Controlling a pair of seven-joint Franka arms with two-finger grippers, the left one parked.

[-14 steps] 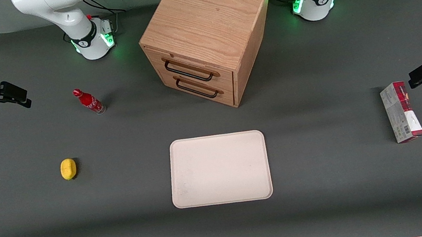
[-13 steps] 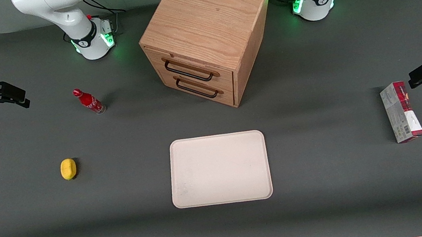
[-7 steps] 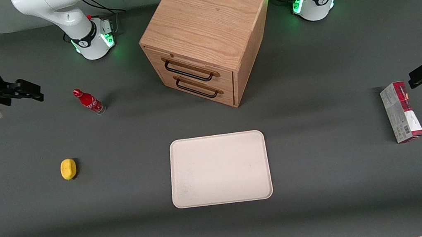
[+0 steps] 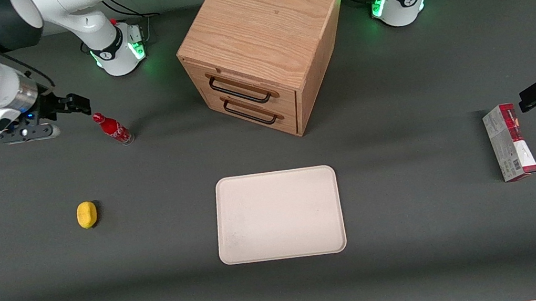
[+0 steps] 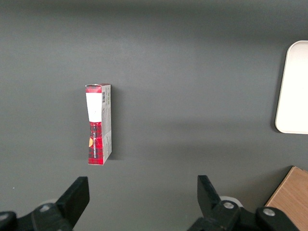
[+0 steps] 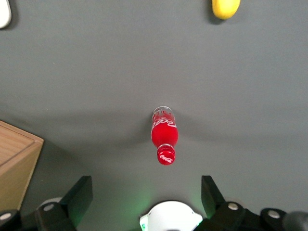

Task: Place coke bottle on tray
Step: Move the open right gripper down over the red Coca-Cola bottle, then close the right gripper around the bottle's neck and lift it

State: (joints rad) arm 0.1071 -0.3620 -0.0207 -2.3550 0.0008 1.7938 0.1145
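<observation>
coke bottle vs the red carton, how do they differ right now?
The coke bottle is slim, round and capped, and stands upright; the carton is a rectangular box lying flat. The coke bottle is all red with a clear base; the carton is red and white. The bottle is toward the working arm's end, with the gripper open beside its cap. Both rest on the table, off the tray.

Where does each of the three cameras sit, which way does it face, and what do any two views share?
Front view: high, facing both arm bases; gripper open, near the coke bottle; tray nearer the camera.
Right wrist view: looks down past its open gripper at the coke bottle.
Left wrist view: looks down at the carton.
Shared: the bottle in the first two; the tray's edge.
</observation>
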